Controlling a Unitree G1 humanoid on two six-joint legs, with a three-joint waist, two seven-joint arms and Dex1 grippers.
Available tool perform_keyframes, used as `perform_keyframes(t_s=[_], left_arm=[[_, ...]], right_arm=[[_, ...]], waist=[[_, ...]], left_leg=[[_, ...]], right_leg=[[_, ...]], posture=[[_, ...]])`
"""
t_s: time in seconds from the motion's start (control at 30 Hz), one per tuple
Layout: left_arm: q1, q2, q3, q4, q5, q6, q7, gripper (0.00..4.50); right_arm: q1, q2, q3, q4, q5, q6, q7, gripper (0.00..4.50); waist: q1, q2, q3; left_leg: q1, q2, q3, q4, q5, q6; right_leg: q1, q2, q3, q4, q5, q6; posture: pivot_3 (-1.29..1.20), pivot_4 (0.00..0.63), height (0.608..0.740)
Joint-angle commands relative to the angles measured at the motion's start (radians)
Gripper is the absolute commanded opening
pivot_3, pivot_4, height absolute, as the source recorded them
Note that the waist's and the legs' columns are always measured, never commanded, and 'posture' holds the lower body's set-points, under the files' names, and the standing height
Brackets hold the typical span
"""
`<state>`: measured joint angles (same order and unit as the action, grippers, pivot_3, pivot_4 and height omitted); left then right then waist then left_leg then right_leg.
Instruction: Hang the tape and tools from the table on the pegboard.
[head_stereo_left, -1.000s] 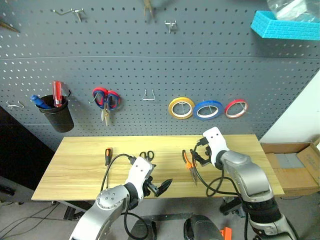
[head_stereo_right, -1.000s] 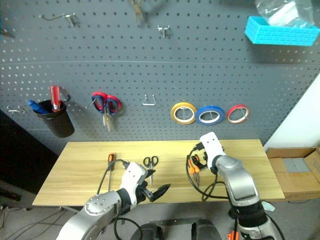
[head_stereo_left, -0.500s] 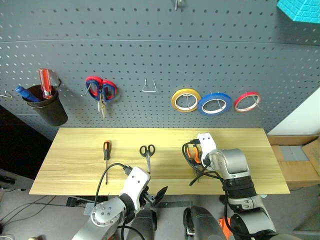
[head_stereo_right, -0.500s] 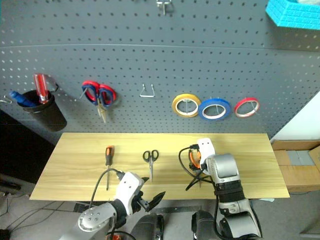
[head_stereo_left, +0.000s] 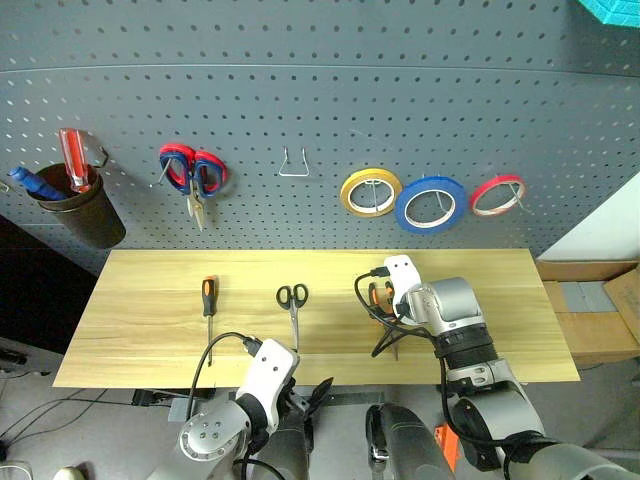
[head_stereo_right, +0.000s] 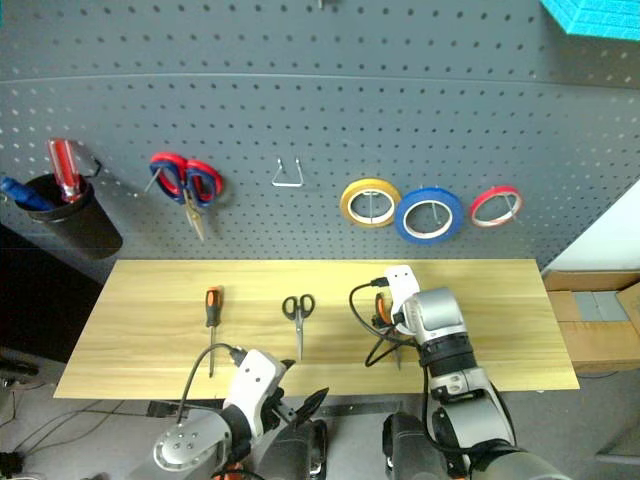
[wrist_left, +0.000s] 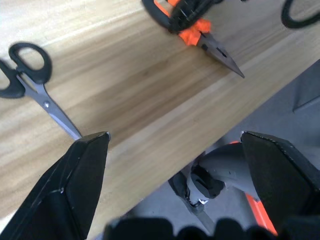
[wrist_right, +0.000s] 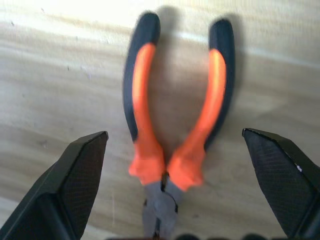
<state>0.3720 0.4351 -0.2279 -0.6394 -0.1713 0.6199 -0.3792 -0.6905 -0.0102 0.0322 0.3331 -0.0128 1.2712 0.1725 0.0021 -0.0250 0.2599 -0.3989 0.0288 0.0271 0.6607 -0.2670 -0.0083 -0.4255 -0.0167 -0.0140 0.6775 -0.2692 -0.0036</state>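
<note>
Right gripper (wrist_right: 175, 200) hung wide open, empty, over pliers (wrist_right: 177, 125) on table (head_stereo_left: 150, 310); probably not touching. Left gripper (wrist_left: 172, 165) open, empty, near scissors (wrist_left: 32, 82).

Screwdriver (head_stereo_left: 208, 297), scissors (head_stereo_left: 292, 301), pliers (wrist_right: 175, 135) lie left-to-right on table (head_stereo_left: 140, 330).

No readable text, labels, brand names, numbers or signs appear anywhere. The pegboard (head_stereo_left: 320, 120) and the tabletop (head_stereo_left: 130, 320) look unmarked. The pliers (wrist_right: 177, 125) show plain orange and black handles, though any fine print there may be too blurred to read.
</note>
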Motion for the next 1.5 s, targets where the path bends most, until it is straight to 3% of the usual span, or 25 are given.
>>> perform_keyframes(t_s=[0.03, 0.3, 0.4, 0.5, 0.73, 0.93, 1.03, 1.2, 1.5], left_arm=[[0.011, -0.001, 0.006, -0.056, 0.000, -0.018, 0.005, 4.50], [0.019, 0.003, 0.013, -0.069, -0.002, -0.016, 0.004, 4.50], [0.016, 0.002, 0.020, -0.070, -0.009, -0.019, 0.000, 4.50], [0.010, -0.001, 0.017, -0.069, -0.013, -0.021, -0.003, 4.50], [-0.028, -0.003, 0.009, -0.050, -0.012, -0.027, -0.013, 4.50], [-0.067, -0.004, 0.059, -0.100, -0.071, -0.009, -0.029, 4.50], [-0.051, 0.007, 0.089, -0.150, -0.131, 0.003, -0.061, 4.50], [0.038, 0.043, 0.149, -0.224, -0.080, -0.108, -0.053, 4.50], [-0.022, -0.036, 0.340, -0.398, -0.257, 0.004, 0.050, 4.50]], right_arm=[[-0.037, 0.005, -0.017, 0.059, 0.015, -0.044, -0.015, 4.48], [-0.082, 0.018, -0.059, 0.181, 0.021, -0.106, -0.059, 4.48], [-0.079, 0.017, -0.066, 0.187, 0.019, -0.120, -0.076, 3.92], [-0.075, 0.016, -0.071, 0.183, 0.022, -0.119, -0.087, 2.95], [-0.039, -0.010, 0.011, 0.094, 0.027, -0.155, -0.018, 2.94], [0.126, -0.165, 0.166, -0.309, 0.086, -0.171, 0.191, 2.94], [0.185, -0.221, 0.166, -0.457, 0.120, -0.177, 0.232, 2.94], [0.258, -0.266, 0.166, -0.656, 0.200, -0.274, 0.331, 2.94], [0.157, -0.070, 0.032, -0.759, 0.421, -0.315, 0.338, 2.94]], waist=[[0.001, 0.000, 0.001], [0.005, 0.001, 0.006], [0.005, 0.001, 0.007], [0.005, 0.001, 0.007], [0.007, 0.001, 0.007], [0.023, 0.001, 0.006], [0.026, 0.001, 0.006], [0.029, 0.000, 0.003], [0.078, -0.002, -0.023]], left_leg=[[0.000, 0.000, 0.000, 0.000, 0.000, 0.000], [-0.001, 0.000, 0.000, -0.001, 0.000, 0.000], [-0.001, 0.000, 0.000, -0.001, 0.000, 0.000], [-0.001, 0.000, 0.000, -0.001, 0.000, 0.000], [-0.001, 0.000, 0.000, -0.001, 0.000, 0.000], [-0.003, 0.000, -0.001, -0.002, -0.001, -0.002], [-0.005, 0.000, -0.002, -0.001, -0.002, -0.003], [-0.005, 0.000, -0.003, -0.002, -0.003, -0.005], [-0.009, 0.000, -0.009, 0.002, -0.002, -0.006]], right_leg=[[0.000, 0.000, 0.000, 0.000, 0.000, 0.000], [0.000, 0.000, -0.001, -0.001, 0.000, 0.000], [0.000, 0.000, 0.000, -0.002, 0.000, 0.001], [0.000, 0.000, -0.001, -0.002, 0.000, 0.001], [0.000, 0.000, -0.001, -0.003, 0.000, 0.001], [-0.002, 0.000, -0.001, -0.004, -0.001, 0.003], [-0.002, 0.000, -0.003, -0.005, -0.002, 0.005], [-0.003, 0.000, -0.004, -0.004, -0.002, 0.005], [-0.004, 0.000, -0.009, -0.003, -0.002, 0.005]], posture=[[0.16, 0.287, 0.740], [0.17, 0.289, 0.740], [0.17, 0.287, 0.740], [0.16, 0.283, 0.740], [0.17, 0.263, 0.740], [0.20, 0.234, 0.740], [0.22, 0.207, 0.740], [0.26, 0.165, 0.740], [0.35, 0.109, 0.740]])
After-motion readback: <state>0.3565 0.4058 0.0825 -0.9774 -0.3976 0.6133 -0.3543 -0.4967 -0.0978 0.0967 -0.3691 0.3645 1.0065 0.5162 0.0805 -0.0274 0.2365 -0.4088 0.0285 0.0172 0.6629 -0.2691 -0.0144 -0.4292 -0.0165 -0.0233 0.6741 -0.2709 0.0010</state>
